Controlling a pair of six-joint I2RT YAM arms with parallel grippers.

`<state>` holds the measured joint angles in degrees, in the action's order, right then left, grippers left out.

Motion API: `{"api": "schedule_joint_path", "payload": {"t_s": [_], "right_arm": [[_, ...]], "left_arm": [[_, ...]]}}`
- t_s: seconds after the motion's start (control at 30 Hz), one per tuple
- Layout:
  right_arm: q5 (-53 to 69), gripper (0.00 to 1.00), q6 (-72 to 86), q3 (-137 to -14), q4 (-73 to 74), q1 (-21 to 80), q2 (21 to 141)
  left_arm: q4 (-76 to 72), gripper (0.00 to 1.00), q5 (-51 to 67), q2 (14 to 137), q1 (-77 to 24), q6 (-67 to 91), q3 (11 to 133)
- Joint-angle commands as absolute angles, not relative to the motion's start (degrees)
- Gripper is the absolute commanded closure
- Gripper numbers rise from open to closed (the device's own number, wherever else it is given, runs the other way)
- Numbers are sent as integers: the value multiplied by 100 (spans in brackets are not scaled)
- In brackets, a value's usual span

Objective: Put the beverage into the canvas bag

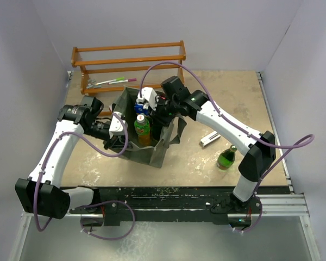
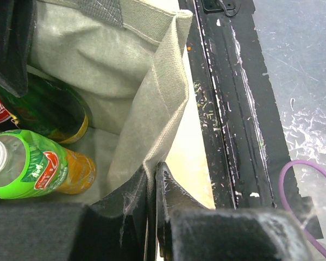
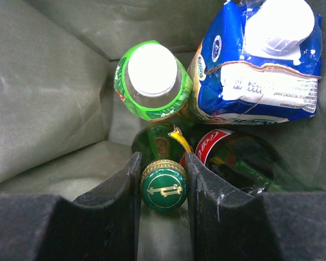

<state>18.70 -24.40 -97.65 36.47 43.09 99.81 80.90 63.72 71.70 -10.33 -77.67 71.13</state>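
Table [image 1: 233, 98]: bottle [image 3: 163, 190] inside right gripper [image 3: 162, 165]

At the back of the tan table [image 1: 236, 95] we see an orange wooden rack [image 1: 129, 61] standing against the wall, with a few pens [image 1: 110, 82] lying at its left end. Further right lies a small white object [image 1: 209, 139] — we cannot tell what it is.

Robot lab w/ white partition walls [image 1: 168, 22]
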Motion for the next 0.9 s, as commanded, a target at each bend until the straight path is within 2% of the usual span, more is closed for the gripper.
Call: {"api": "schedule_joint_path", "payload": {"t_s": [0.0, 0.37, 0.53, 0.73, 0.87], "right_arm": [[1545, 100, -2489, -9818, 3128, 4313, 9790], [1503, 100, -2811, -9694, 3393, 4349, 10114], [1471, 96, -2879, -9619, 3419, 4359, 10254], [1420, 86, -2992, -9536, 3455, 4352, 10271], [1494, 71, -2997, -9639, 3515, 4357, 10181]], "left_arm": [[7820, 86, 6483, 7126, -1096, -7643, 7332], [7688, 84, 6664, 7127, -1125, -7533, 7418], [7572, 83, 6672, 7095, -1151, -7446, 7403], [7550, 83, 6603, 7133, -1169, -7444, 7375], [7543, 83, 6573, 7121, -1169, -7453, 7374]]}}
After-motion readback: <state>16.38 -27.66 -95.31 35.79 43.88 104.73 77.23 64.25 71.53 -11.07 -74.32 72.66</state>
